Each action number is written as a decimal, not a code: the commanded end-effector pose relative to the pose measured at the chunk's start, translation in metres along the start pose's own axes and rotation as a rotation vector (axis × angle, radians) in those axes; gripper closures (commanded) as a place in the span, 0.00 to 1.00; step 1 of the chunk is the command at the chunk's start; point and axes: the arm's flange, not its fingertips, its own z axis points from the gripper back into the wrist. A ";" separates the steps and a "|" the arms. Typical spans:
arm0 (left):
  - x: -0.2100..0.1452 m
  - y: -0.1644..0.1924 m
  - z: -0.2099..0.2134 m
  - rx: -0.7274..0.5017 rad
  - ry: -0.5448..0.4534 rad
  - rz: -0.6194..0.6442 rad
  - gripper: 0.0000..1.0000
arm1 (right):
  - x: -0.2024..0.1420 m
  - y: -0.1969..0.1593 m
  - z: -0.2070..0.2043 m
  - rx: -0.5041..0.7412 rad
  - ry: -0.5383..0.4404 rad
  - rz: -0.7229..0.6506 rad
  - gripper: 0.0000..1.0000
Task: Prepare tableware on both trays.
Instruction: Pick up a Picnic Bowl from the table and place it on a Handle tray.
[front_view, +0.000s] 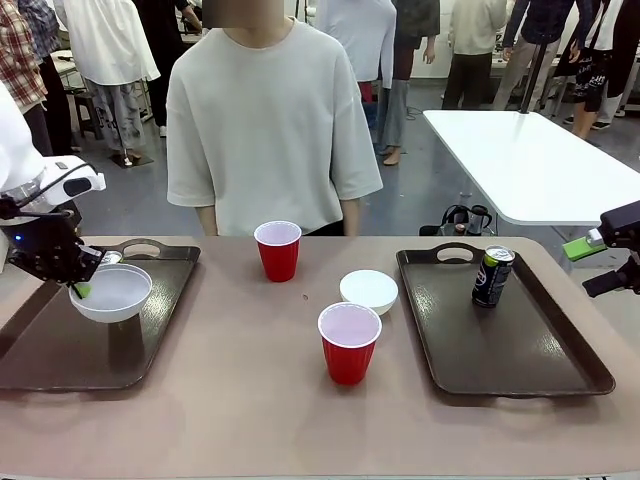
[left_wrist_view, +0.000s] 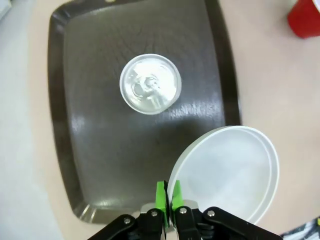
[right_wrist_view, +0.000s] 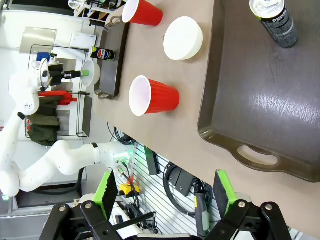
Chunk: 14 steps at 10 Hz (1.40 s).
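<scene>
White bowl (front_view: 110, 292) hangs tilted over the left tray (front_view: 40, 350), pinched at its rim by the left gripper (left_wrist_view: 167, 196). The gripper's green pads are pressed together on the thin edge, one inside the rim and one outside. Whether the bowl's base touches the tray I cannot tell. In the left wrist view the bowl partly covers the tray's rim and the table (front_view: 200, 420) beside it. On the same tray, well apart from the bowl, the left can (left_wrist_view: 150, 84) stands upright, its silver top facing the camera.

The right gripper (right_wrist_view: 165, 195) hovers off the table's right edge, near the handle end of the right tray (front_view: 520, 350). Its jaws are spread wide with nothing between them. On that tray the right can (front_view: 492, 276) stands upright near the far rim, close to the handle slot.

Between the two trays, on the bare table, stand both red cups, mouths up. The far cup (front_view: 278, 250) is toward the person (front_view: 270, 120), and the near cup (front_view: 349, 343) is closer to the robot. The second bowl (front_view: 368, 290) sits upright between them, nearer the right tray and just beside the near cup
</scene>
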 end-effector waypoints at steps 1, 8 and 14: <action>-0.087 0.021 -0.064 0.037 0.004 0.046 0.96 | 0.002 -0.001 0.000 0.024 -0.008 0.021 0.00; -0.097 0.027 -0.094 0.029 0.129 0.100 0.76 | 0.002 -0.001 0.000 0.024 -0.008 0.021 0.00; -0.105 -0.008 0.006 -0.006 0.140 -0.031 0.33 | 0.002 -0.001 0.000 0.024 -0.008 0.021 0.00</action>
